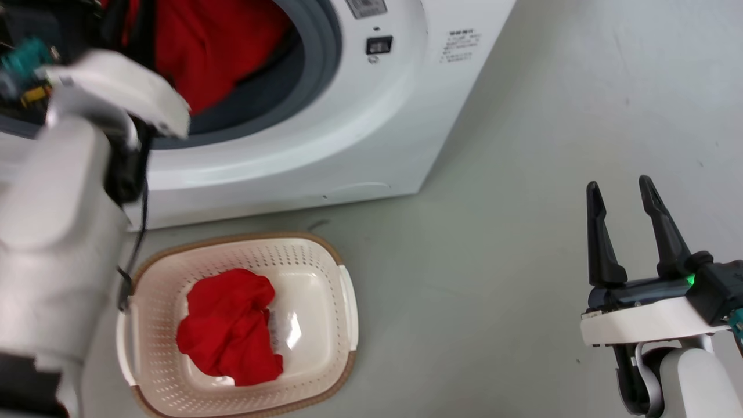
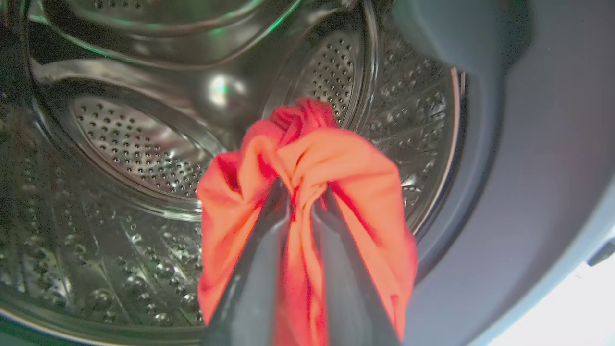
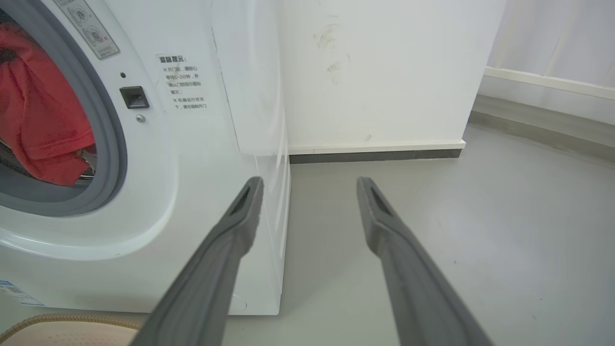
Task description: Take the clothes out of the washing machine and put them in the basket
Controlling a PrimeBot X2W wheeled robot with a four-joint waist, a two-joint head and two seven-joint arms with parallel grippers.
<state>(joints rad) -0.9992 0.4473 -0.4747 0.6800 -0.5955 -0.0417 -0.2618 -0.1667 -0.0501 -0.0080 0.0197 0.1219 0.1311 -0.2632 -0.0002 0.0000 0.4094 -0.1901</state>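
Observation:
The white washing machine (image 1: 325,133) stands with its porthole open, and red clothes (image 1: 215,52) hang at the opening. In the left wrist view my left gripper (image 2: 302,190) is shut on a bunch of the red clothes (image 2: 336,163), held up in front of the perforated steel drum (image 2: 134,149). My left forearm (image 1: 64,220) reaches into the porthole. One red garment (image 1: 229,328) lies in the cream basket (image 1: 342,302) on the floor before the machine. My right gripper (image 1: 621,191) stands open and empty to the right, over bare floor. The clothes (image 3: 43,125) also show through the porthole in the right wrist view.
The grey rubber seal (image 1: 313,64) rings the porthole. A white wall (image 3: 384,72) with a dark baseboard (image 3: 375,156) stands right of the machine (image 3: 202,158). Grey floor (image 1: 493,290) spreads right of the basket, whose rim (image 3: 57,319) shows at the lower left in the right wrist view.

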